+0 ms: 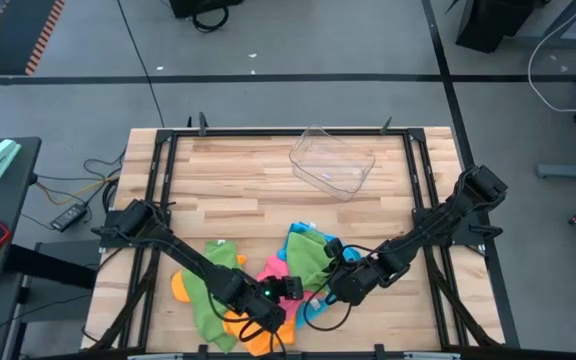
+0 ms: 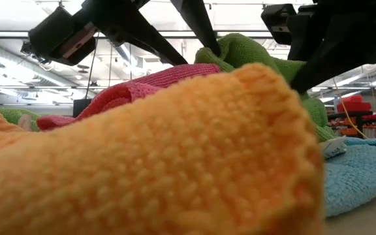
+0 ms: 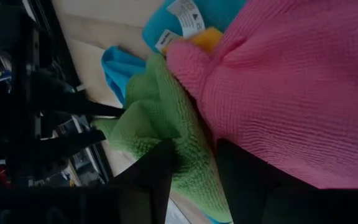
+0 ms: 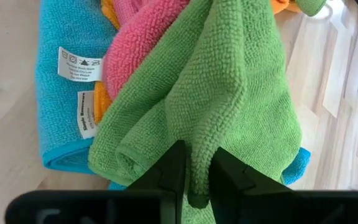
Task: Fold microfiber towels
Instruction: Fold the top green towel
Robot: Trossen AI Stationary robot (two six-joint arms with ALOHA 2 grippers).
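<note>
A heap of small towels lies at the near edge of the wooden surface [image 1: 248,175]: green towel [image 4: 229,99], pink towel [image 3: 303,87], orange towel [image 2: 175,163] and blue towel [image 4: 61,93]. The right gripper [image 4: 194,177] pinches a fold of the green towel between its jaws. The left gripper [image 3: 194,168] is closing on green cloth beside the pink towel. A clear tray [image 1: 332,162] sits well apart.

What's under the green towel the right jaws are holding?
Under the green towel lie a pink towel and a sky blue towel with white labels; an orange edge peeks out. Anything deeper is covered.
</note>
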